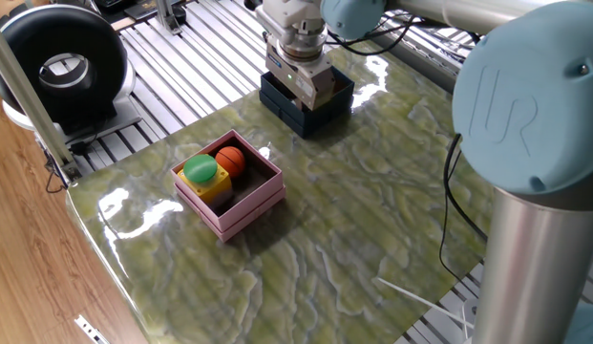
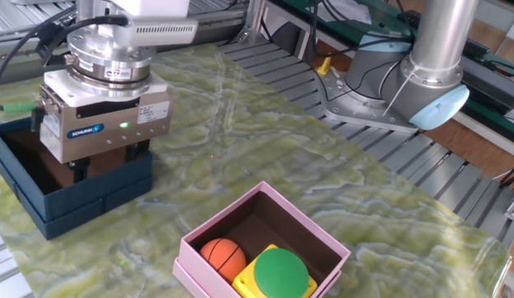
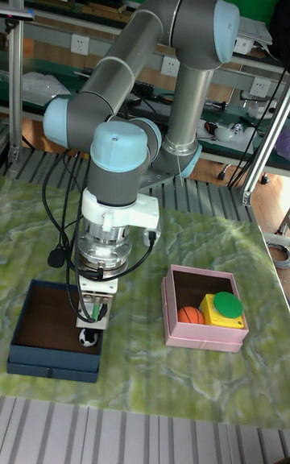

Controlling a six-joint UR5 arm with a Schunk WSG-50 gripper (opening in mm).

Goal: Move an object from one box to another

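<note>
The dark navy-blue box (image 1: 310, 103) (image 2: 66, 203) (image 3: 32, 355) stands at the far end of the table. My gripper (image 2: 109, 165) (image 1: 303, 91) (image 3: 90, 327) reaches down inside it, and its fingers (image 2: 78, 171) stand apart. Only the tall view shows a small black-and-white ball (image 3: 89, 339), which lies on the box floor right under the fingertips; whether they touch it cannot be told. The pale-pink box (image 1: 229, 205) (image 2: 199, 248) (image 3: 173, 327) sits apart nearer the table's middle. It holds an orange ball (image 1: 230, 159) (image 2: 223, 256) (image 3: 191, 315) and a yellow block with a green round top (image 1: 202, 172) (image 2: 281, 272) (image 3: 223, 306).
The arm's grey base column (image 1: 540, 258) (image 2: 434, 62) stands at one table edge. A black round device (image 1: 57, 62) sits off the table on the slatted frame. Cables (image 3: 56, 258) hang beside the wrist. Marbled green tabletop (image 1: 372, 210) surrounds both boxes.
</note>
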